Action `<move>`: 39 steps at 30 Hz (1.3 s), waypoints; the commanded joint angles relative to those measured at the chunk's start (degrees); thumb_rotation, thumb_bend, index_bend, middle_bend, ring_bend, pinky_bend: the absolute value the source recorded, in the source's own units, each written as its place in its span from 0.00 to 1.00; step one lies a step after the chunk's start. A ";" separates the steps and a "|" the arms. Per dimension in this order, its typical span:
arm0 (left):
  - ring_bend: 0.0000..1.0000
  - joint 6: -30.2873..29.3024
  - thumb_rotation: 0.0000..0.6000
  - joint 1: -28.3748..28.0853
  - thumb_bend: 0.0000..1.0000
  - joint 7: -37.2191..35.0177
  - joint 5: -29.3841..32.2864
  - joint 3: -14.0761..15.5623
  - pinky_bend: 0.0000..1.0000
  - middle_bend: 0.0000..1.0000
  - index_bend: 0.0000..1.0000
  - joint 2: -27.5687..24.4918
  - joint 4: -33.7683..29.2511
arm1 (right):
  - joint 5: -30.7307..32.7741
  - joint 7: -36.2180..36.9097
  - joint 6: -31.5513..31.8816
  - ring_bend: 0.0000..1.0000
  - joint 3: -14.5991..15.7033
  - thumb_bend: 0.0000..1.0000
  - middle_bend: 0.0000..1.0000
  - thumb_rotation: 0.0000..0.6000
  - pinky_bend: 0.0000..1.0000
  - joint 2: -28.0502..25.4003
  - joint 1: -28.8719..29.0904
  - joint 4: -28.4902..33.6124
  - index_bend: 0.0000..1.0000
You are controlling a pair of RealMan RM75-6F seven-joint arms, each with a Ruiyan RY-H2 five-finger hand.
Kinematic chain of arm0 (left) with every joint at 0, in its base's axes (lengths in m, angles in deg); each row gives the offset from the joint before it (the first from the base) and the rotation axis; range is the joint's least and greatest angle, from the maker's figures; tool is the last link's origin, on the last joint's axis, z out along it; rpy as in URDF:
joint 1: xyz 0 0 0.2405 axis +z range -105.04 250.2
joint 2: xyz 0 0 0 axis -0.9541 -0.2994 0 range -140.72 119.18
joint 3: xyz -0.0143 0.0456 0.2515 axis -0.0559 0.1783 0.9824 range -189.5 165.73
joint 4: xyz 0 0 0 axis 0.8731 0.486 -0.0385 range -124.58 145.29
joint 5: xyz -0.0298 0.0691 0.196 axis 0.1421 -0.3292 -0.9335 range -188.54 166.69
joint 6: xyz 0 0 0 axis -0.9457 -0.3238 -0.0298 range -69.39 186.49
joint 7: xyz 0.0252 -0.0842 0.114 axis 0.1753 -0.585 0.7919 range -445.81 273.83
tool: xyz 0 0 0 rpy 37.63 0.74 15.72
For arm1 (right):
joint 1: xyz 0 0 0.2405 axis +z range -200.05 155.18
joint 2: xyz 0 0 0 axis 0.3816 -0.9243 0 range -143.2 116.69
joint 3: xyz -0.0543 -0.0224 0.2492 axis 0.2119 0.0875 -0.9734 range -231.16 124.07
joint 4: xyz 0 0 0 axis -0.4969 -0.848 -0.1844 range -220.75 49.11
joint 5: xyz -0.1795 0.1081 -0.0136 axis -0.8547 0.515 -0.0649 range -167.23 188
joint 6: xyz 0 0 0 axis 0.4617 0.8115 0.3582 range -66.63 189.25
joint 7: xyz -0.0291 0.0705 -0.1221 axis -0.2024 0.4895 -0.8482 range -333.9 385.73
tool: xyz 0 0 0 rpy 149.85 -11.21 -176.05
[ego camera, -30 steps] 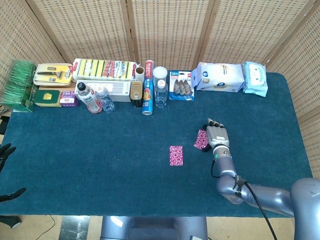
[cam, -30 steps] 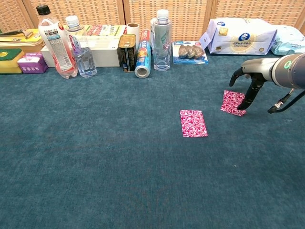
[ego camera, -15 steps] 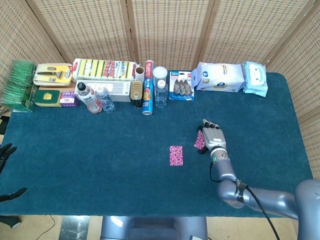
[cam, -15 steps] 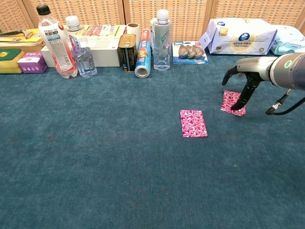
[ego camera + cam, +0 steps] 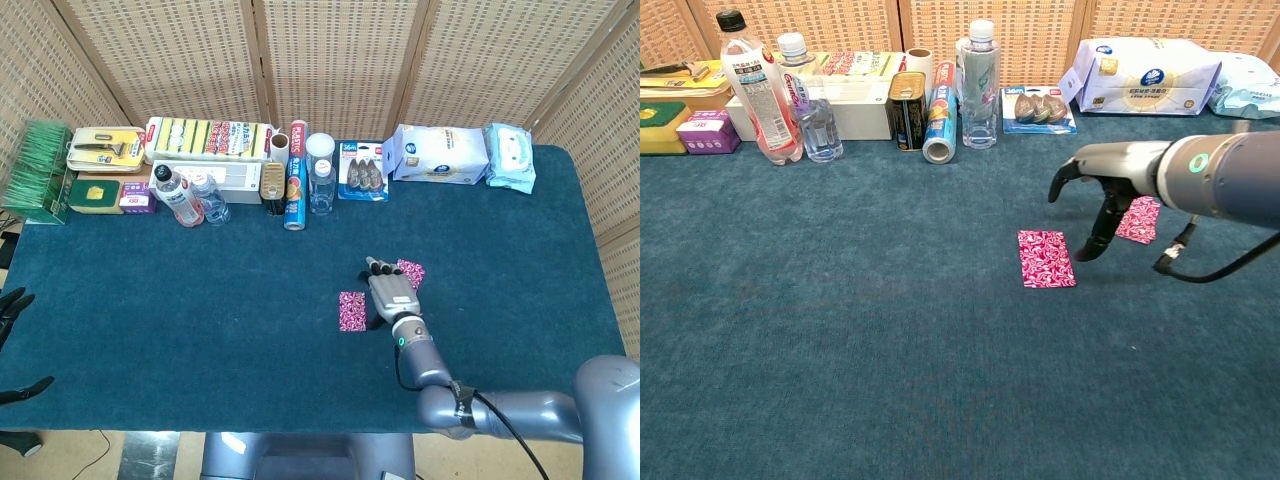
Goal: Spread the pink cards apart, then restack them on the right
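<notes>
- Overhead, the head view is showing the whole dark teal carpet-textured table (image 5: 200,300) and the silver right arm reaching in from the bottom edge; the chest view is showing the same scene low and side-on.
- The right hand (image 5: 390,297) (image 5: 1095,205) is hanging between the two cards, fingers pointing down toward the cloth and spread apart, nothing held; the chest view is showing one dark fingertip (image 5: 1085,252) just beside the nearer card's right edge, though contact cannot be told.
- Only the head view is catching the black left hand (image 5: 12,305) at the far left frame edge, fingers spread, holding nothing visible.
- The flat pink patterned rectangular card nearer the centre (image 5: 352,311) (image 5: 1046,259) is lying flat, its long axis running front to back.
- The second pink patterned card (image 5: 409,270) (image 5: 1139,219) is lying to the right of the hand, tilted slightly, partly hidden behind the wrist in both views.
- Along the back edge, the chest view is giving clear side profiles: a clear plastic bottle with a red label (image 5: 755,90), a tall clear bottle with a white cap (image 5: 980,85), a blue cylindrical roll lying on its side (image 5: 940,125).
- At back right, a soft white and blue wipes pack (image 5: 440,153) (image 5: 1145,75) is resting against the woven cane screen (image 5: 330,60).
</notes>
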 commanded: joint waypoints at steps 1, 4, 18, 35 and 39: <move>0.00 -0.36 1.00 0.13 0.06 -1.01 -0.07 0.01 0.01 0.00 0.00 -0.25 0.44 | 0.14 -1.44 1.13 0.00 0.01 0.26 0.00 1.00 0.00 1.54 1.08 0.13 0.18; 0.00 -0.67 1.00 0.19 0.06 -2.05 -0.44 0.11 0.01 0.00 0.00 -0.45 0.92 | 0.80 -2.89 2.00 0.00 0.16 0.26 0.00 1.00 0.00 3.42 2.00 -0.21 0.18; 0.00 -1.51 1.00 0.28 0.06 -5.98 -0.79 0.16 0.01 0.00 0.00 -1.09 2.64 | 3.21 -5.63 3.14 0.00 -0.28 0.26 0.00 1.00 0.00 6.89 3.04 -3.42 0.15; 0.00 -1.51 1.00 0.29 0.06 -4.88 -1.19 0.34 0.01 0.00 0.00 -0.93 2.22 | 1.79 -5.48 3.39 0.00 0.17 0.18 0.00 1.00 0.00 6.11 1.97 -2.15 0.14; 0.00 -1.36 1.00 0.19 0.06 -4.98 -1.06 0.30 0.01 0.00 0.00 -0.98 2.23 | 1.10 -5.46 3.67 0.00 0.38 0.15 0.00 1.00 0.00 6.41 1.74 -2.62 0.14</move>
